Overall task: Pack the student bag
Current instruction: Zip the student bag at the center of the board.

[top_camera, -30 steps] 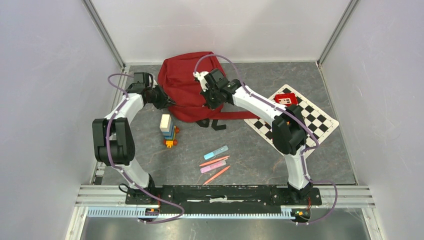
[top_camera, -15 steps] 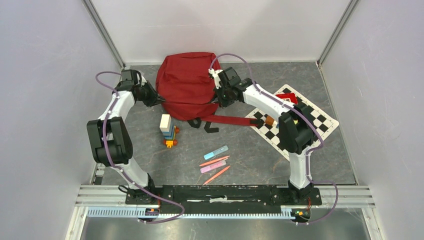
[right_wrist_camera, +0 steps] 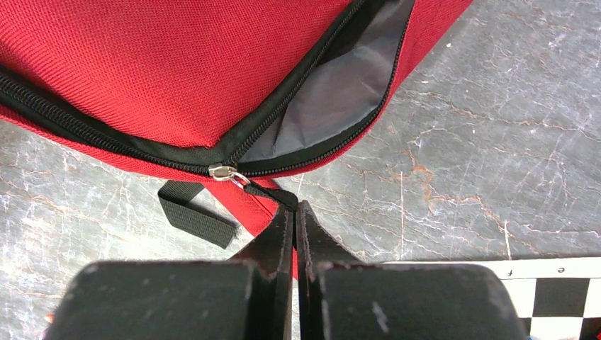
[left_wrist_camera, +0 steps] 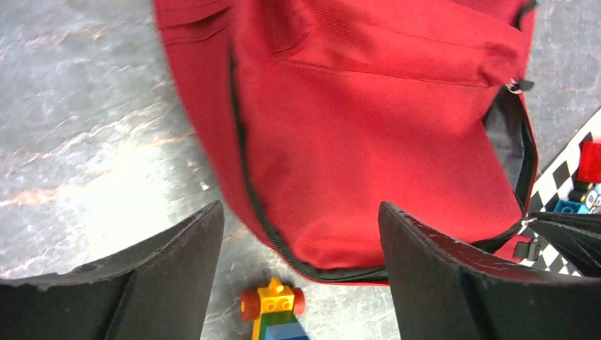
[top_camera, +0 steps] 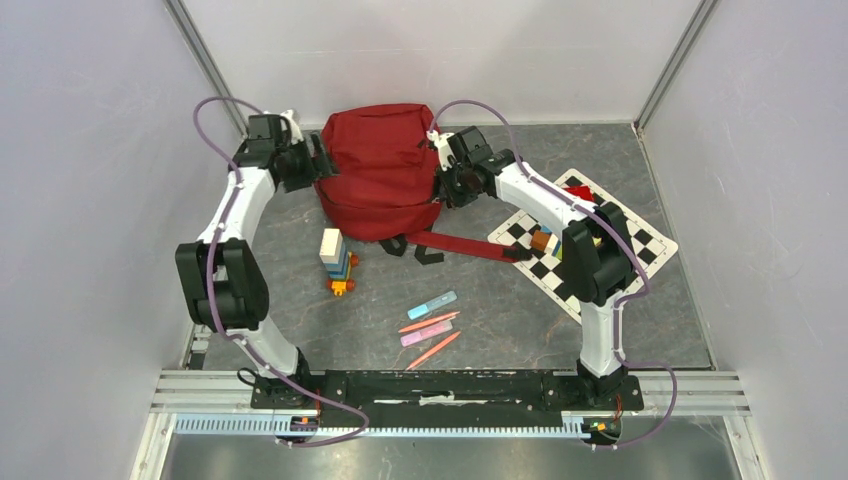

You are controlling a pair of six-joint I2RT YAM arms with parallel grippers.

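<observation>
The student bag (top_camera: 385, 170), a dark red backpack, lies at the back of the table. Its main zip is partly undone, and grey lining (right_wrist_camera: 333, 92) shows in the gap. My right gripper (top_camera: 447, 192) is at the bag's right side, shut (right_wrist_camera: 295, 207) on the black zip pull tab (right_wrist_camera: 273, 193) just past the metal slider (right_wrist_camera: 223, 172). My left gripper (top_camera: 322, 160) hovers at the bag's left side, open (left_wrist_camera: 299, 212), with nothing between its fingers. Below it are the bag's (left_wrist_camera: 368, 127) red fabric and zip line.
A coloured block toy (top_camera: 337, 262) stands in front of the bag (left_wrist_camera: 276, 312). Several pens and markers (top_camera: 430, 322) lie nearer the arms. A chessboard (top_camera: 640, 245) at right carries small blocks and a red box (top_camera: 580, 192). A red strap (top_camera: 470, 243) trails toward it.
The left gripper has let go of the bag's left side, opened wide and lifted back. The right gripper, still shut on the zip tab, moved right, and the bag stayed in about the same place.
</observation>
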